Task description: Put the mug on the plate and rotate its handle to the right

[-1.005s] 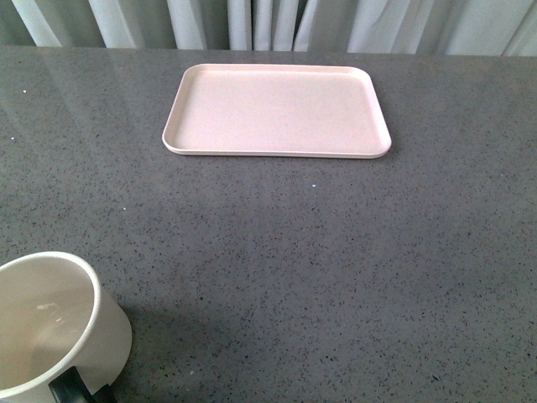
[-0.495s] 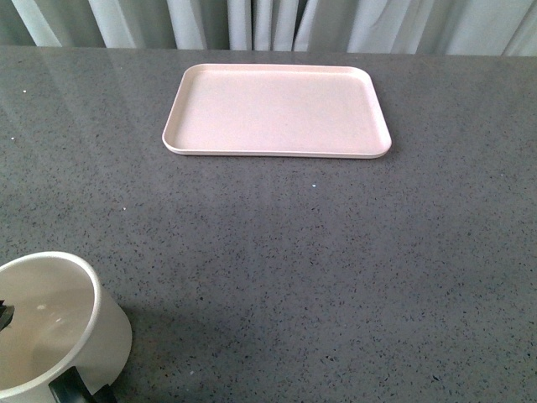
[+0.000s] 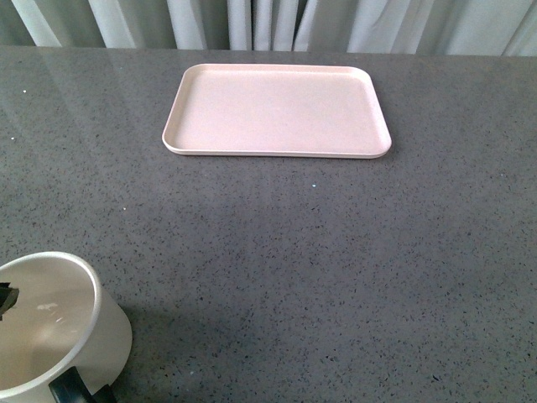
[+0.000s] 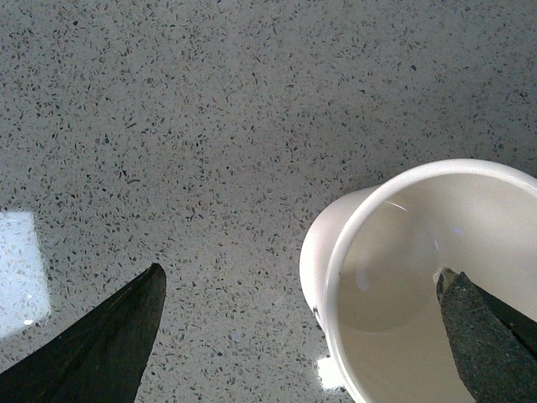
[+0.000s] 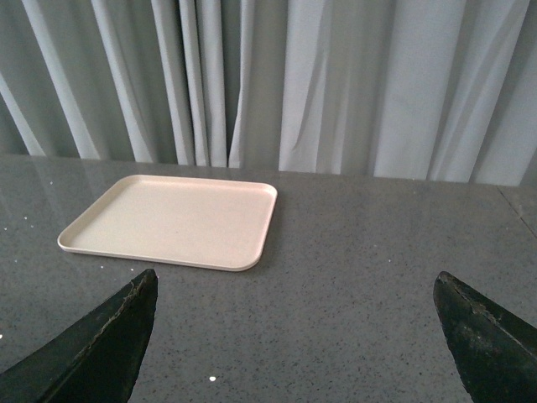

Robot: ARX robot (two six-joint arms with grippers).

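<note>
Now that one dark tip of the left fingers (image 4: 482,336) has slid in over the mug (image 3: 59,327) at the lower left, they stand spread across its wall, likely ready to pinch, far from the plate (image 3: 277,109) up top.

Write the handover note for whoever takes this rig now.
Left claw: open, straddling the wall of the white ceramic mug, one finger over its mouth; not gripped.
Right claw: open, empty.
Mug stands upright at the near left of the dark grey speckled table, black handle toward the robot.
Pale pink rectangular plate lies at the far side, nothing on it.
Done: nothing placed. Left: grip, carry to plate, turn handle right.
</note>
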